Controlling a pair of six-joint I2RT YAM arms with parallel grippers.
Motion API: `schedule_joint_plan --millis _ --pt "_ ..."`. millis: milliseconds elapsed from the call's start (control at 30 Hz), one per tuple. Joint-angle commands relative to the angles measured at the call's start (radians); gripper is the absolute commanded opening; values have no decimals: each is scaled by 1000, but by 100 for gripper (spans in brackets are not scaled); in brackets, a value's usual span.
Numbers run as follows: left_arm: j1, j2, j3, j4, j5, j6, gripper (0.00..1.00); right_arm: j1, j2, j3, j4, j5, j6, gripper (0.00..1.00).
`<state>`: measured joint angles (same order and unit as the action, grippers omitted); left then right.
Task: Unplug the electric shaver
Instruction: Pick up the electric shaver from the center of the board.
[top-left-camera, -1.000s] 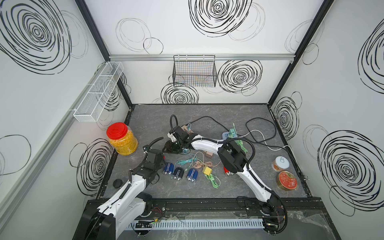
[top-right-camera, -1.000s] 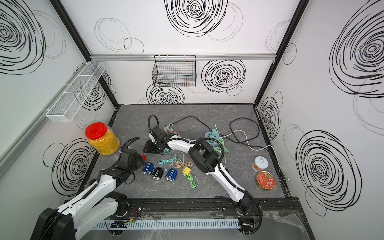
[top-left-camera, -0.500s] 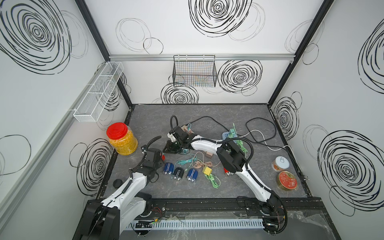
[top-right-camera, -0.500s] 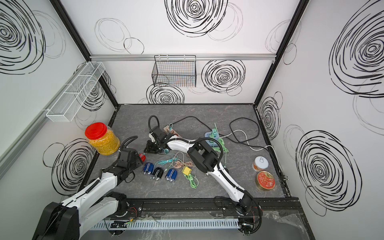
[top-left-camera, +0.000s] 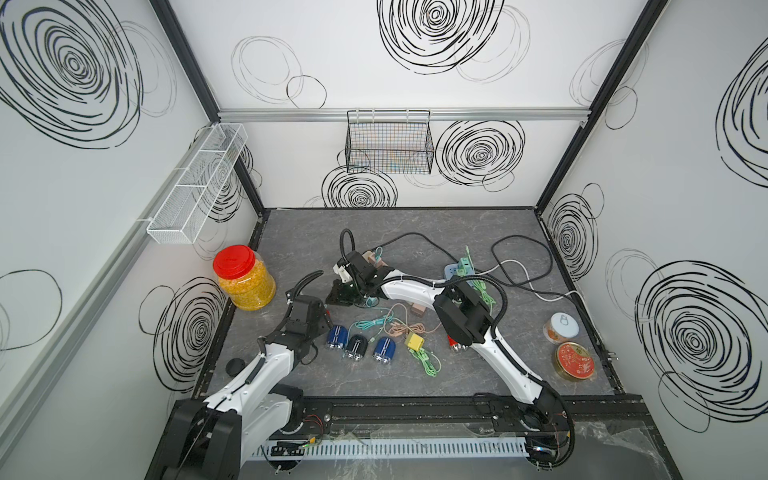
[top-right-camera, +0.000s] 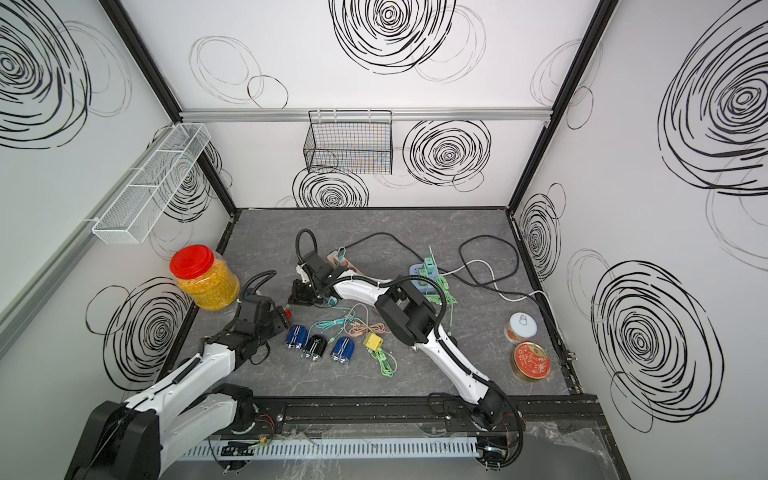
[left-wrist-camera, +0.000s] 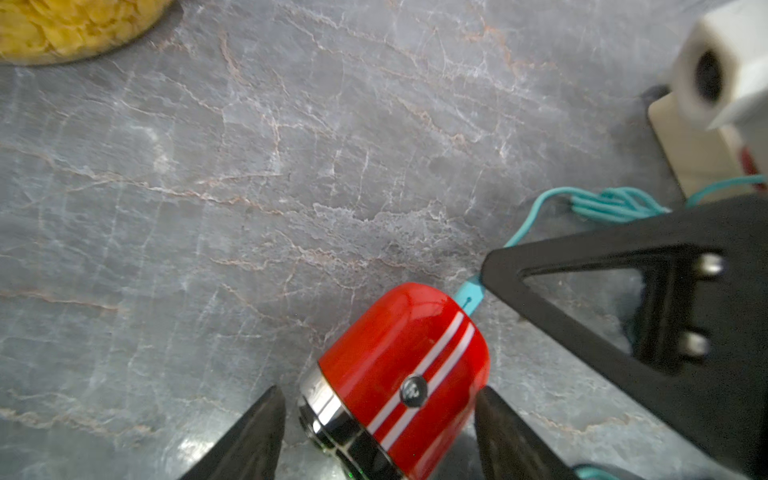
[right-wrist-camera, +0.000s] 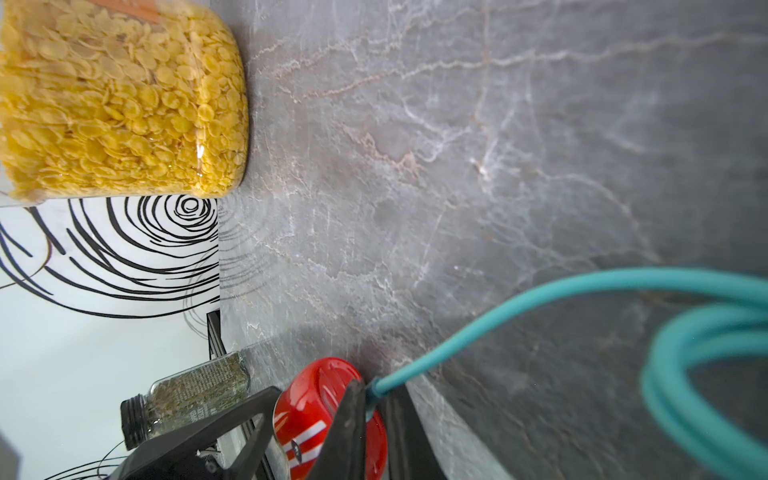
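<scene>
Open tabletop at back, teal cable (looped) by shaver, jar left

Near the jar, which has yellow flakes and a red lid, I see the electric shaver: red, with two white stripes and a chrome ring. The teal cable is plain. Under the jar the table is grey with pale veins; the walls behind the jar are white with black spirals.
</scene>
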<state>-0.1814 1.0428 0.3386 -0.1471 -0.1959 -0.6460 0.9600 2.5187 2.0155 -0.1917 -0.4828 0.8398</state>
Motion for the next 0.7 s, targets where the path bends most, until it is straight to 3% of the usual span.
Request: schedule_joint_plan --millis 0,333,533,667 --pt "0 52 42 55 -1 45 77 -8 31 62 -24 3 -31 15" --pt "-22 132 84 83 -27 78 77 -17 101 159 -75 -22 -56 16" --pt "-38 64 97 23 -103 74 82 -16 49 118 -95 -12 -62 39" --pt "-39 41 122 -3 -128 98 84 -16 6 58 -54 -10 -57 42"
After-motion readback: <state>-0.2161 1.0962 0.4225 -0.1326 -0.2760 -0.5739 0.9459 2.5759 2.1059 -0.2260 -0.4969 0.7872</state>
